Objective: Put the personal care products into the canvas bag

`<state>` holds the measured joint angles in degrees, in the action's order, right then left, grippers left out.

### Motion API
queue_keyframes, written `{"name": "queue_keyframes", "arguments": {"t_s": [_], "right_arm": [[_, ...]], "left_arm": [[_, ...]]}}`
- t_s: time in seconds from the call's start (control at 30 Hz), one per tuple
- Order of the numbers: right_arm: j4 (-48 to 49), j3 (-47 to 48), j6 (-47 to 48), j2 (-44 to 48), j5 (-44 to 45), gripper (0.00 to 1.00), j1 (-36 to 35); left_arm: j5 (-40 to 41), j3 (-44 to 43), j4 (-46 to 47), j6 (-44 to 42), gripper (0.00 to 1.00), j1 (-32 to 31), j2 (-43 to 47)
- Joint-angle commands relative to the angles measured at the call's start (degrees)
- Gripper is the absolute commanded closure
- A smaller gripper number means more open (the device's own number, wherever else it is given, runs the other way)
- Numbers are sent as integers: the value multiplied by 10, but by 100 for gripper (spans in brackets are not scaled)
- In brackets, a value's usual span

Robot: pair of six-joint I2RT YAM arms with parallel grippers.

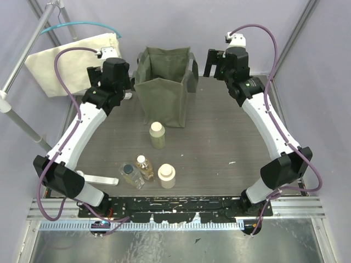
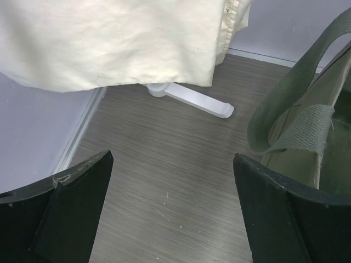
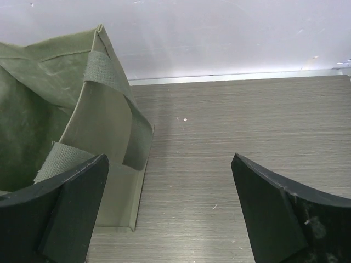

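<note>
The olive-green canvas bag (image 1: 164,82) stands open at the back middle of the table. Four products stand in front of it: an olive-yellow bottle with cream cap (image 1: 157,135), an amber bottle with white cap (image 1: 145,167), a squat cream bottle (image 1: 166,176) and a clear dark-capped bottle (image 1: 131,175). My left gripper (image 1: 122,82) is just left of the bag, open and empty (image 2: 173,156); the bag's handle (image 2: 307,131) shows by its right finger. My right gripper (image 1: 213,63) is just right of the bag, open and empty (image 3: 169,159); the bag's side (image 3: 104,120) shows at left.
A cream cloth bag (image 1: 71,60) hangs on a hanger at the back left, over a white stand foot (image 2: 189,98). A flat white strip (image 1: 101,179) lies at the front left. Grey walls close the back and sides.
</note>
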<state>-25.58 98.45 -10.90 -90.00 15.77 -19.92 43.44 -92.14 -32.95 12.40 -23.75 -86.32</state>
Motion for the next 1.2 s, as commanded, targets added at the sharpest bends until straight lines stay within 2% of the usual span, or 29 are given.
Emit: {"name": "queue_keyframes", "arguments": {"t_s": [0.0, 0.13, 0.2, 0.27, 0.5, 0.7, 0.87, 1.0, 1.17], "right_arm": [[16, 33, 4, -2, -7, 0, -5], [21, 37, -5, -3, -4, 0, -6], [23, 42, -5, -3, -8, 0, -6], [15, 53, -6, -8, -10, 0, -6], [-48, 144, -39, -55, -27, 0, -10], [-76, 248, -39, -130, -73, 0, -27], [-92, 352, 4, -213, -103, 0, -45], [-21, 348, 49, -247, -143, 0, -59], [65, 339, 52, -284, -215, 0, -69]], "left_arm": [[2, 10, 38, -34, 2, -2, 6], [-49, 120, 173, -133, 2, -2, 58], [-55, 165, 236, -136, 2, -2, 83], [-59, 187, 255, -134, 2, -2, 101], [-26, 133, 181, -111, 2, -2, 91], [-79, 127, 169, -65, 2, -2, 108], [-86, 114, 156, -51, 2, -2, 104], [-93, 119, 155, -45, 2, -1, 101], [-102, 132, 155, -32, 2, -2, 101]]}}
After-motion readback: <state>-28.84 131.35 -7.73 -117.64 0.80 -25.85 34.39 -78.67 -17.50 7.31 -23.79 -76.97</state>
